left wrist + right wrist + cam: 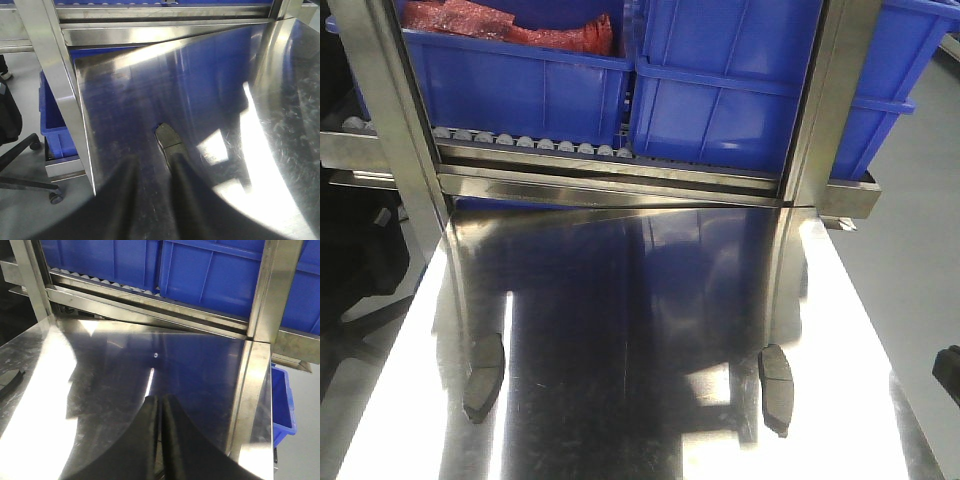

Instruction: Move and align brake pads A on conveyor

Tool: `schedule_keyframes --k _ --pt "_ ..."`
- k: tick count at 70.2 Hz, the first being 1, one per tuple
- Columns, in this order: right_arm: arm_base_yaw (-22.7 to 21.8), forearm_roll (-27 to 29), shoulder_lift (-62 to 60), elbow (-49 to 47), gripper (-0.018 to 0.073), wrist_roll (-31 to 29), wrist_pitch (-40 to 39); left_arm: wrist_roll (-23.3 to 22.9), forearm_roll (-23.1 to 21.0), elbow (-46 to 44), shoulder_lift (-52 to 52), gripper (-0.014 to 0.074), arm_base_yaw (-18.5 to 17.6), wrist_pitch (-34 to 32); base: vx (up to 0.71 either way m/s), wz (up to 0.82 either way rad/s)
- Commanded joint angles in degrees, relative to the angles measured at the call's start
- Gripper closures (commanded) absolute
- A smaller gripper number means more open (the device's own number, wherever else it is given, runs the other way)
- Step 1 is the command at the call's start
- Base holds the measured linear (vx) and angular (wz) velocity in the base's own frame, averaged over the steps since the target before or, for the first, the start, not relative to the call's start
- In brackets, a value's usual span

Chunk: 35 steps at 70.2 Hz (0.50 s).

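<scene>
Of 2 flat dark-grey brake pads A [483, 375] on the shiny steel tabletop [620, 300], the left-edge pad [168, 142] lies just ahead of the spread left gripper [153, 161], long axis along its fingers; the right gripper [159, 400] is pressed together, empty.

- Overhead light glares white off the steel tabletop [620, 330], with the streaks blown out.
- Blue bins [520, 90] throw a dim blue reflection across its middle.
- Wrist views go soft and dark near the bottom.
</scene>
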Motion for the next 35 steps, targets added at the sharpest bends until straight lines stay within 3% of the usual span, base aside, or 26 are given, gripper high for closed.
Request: schedule_keyframes --k 1,7,15,26,35 --pt "-0.17 -0.02 0.46 -1.34 0.0559 -0.45 -4.04 -0.40 -0.21 -1.53 0.38 0.0134 -0.31 -4.30 0.00 0.00" --pt "-0.17 -0.02 0.46 -1.34 0.0559 -0.45 -4.04 -0.40 -0.41 -1.53 0.38 -0.0023 -0.31 -4.29 0.00 0.00" --pt "-0.17 -0.02 0.46 -1.34 0.0559 -0.45 -4.04 -0.58 -0.52 -1.53 0.38 -0.0134 -0.31 -4.94 0.00 0.00" --pt "-0.17 -0.02 0.46 -1.34 0.0559 -0.45 -4.04 -1.80 -5.90 -2.09 2.03 -0.0118 -0.31 -7.50 0.00 0.00" --pt "-0.17 -0.02 0.46 -1.34 0.0559 -0.45 -4.04 -1.66 -6.45 -4.74 11.04 -0.0098 -0.31 -7.02 0.00 0.00"
